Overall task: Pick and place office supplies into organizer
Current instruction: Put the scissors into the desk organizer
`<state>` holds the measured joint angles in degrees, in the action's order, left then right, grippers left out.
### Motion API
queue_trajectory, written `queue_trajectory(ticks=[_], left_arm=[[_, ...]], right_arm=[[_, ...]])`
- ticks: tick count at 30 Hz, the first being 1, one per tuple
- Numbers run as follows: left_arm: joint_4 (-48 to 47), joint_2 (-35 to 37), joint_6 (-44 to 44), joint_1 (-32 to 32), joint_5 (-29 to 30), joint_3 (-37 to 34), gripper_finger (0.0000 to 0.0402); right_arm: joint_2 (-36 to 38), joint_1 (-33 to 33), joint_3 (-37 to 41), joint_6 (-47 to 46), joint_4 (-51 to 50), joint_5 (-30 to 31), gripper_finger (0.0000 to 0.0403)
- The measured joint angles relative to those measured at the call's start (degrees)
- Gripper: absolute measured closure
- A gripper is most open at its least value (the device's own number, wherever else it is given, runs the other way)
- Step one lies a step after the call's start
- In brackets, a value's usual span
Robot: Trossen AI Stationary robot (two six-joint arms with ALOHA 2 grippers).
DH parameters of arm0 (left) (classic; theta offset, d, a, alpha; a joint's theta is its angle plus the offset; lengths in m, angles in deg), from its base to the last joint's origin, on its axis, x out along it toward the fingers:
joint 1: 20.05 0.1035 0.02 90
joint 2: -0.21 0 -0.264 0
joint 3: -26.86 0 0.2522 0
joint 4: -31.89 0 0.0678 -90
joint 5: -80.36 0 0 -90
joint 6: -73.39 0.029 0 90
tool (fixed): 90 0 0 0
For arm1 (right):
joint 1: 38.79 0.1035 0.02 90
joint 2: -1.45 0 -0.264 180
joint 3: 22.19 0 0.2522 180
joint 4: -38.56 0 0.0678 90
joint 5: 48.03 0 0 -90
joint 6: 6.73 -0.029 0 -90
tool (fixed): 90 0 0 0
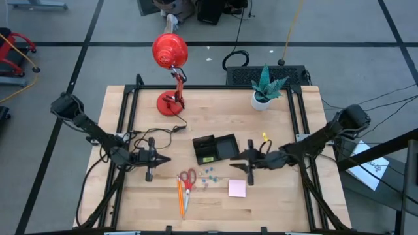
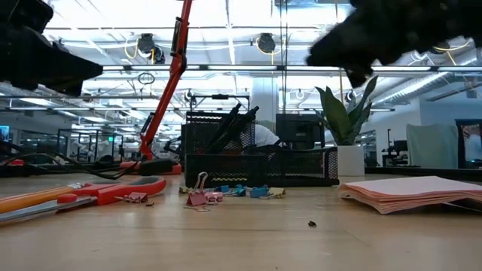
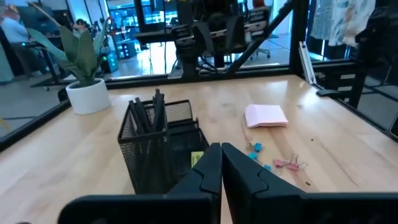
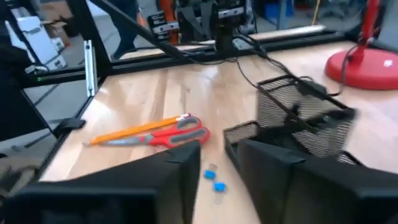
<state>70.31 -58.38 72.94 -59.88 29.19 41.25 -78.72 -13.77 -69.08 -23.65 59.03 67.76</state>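
Note:
The organizer (image 1: 214, 149), a black mesh tray with a taller cup, stands at mid-table. Black pens (image 3: 149, 115) stand in the cup, and a small yellow piece (image 3: 196, 158) lies in the low compartment. Red-handled scissors (image 1: 188, 179) and orange pencils (image 1: 181, 196) lie flat near the front edge. Beside them lie small blue clips (image 1: 209, 176) and a pink sticky-note pad (image 1: 237, 188). My left gripper (image 1: 166, 158) hovers left of the organizer, shut and holding nothing. My right gripper (image 4: 217, 168) hovers at the organizer's right side, open with nothing between its fingers.
A red desk lamp (image 1: 171, 72) stands at the far left of the table, its cord trailing toward the left arm. A potted plant (image 1: 264, 88) stands at the far right. Bare wood lies along the near edge on both sides of the supplies.

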Motion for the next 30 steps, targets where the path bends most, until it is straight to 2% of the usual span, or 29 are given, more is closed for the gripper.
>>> queue_trajectory(ticks=[4, 7, 10, 15, 20, 23, 30], left_arm=[[-1.4, 0.0, 0.8, 0.9, -0.4, 0.0, 0.0382], [-2.9, 0.0, 0.3, 1.2, -0.4, 0.0, 0.0392], [-3.3, 0.0, -0.3, 1.3, -0.4, 0.0, 0.0398], [-2.4, 0.0, -0.1, 1.3, -0.4, 0.0, 0.0378], [-2.2, 0.1, -0.3, 1.3, -0.4, 0.0, 0.0370], [-2.4, 0.1, -0.3, 1.3, -0.4, 0.0, 0.0374], [-2.6, 0.1, -0.3, 1.3, -0.4, 0.0, 0.0397]], right_arm=[[-6.4, 0.1, -10.5, -1.9, -8.0, -0.7, 0.0245], [-13.6, 0.0, -19.4, -2.0, -12.6, -3.2, 0.0227], [-21.6, -0.8, -28.4, -3.7, -17.0, -3.6, 0.0223], [-32.3, -2.8, -39.8, -12.2, -21.1, -3.4, 0.0231], [-38.0, -4.5, -44.2, -24.0, -25.3, -3.8, 0.0237], [-39.9, -5.5, -45.0, -29.0, -27.0, -6.6, 0.0238], [-41.9, -5.8, -45.1, -33.5, -25.7, -8.2, 0.0239]])
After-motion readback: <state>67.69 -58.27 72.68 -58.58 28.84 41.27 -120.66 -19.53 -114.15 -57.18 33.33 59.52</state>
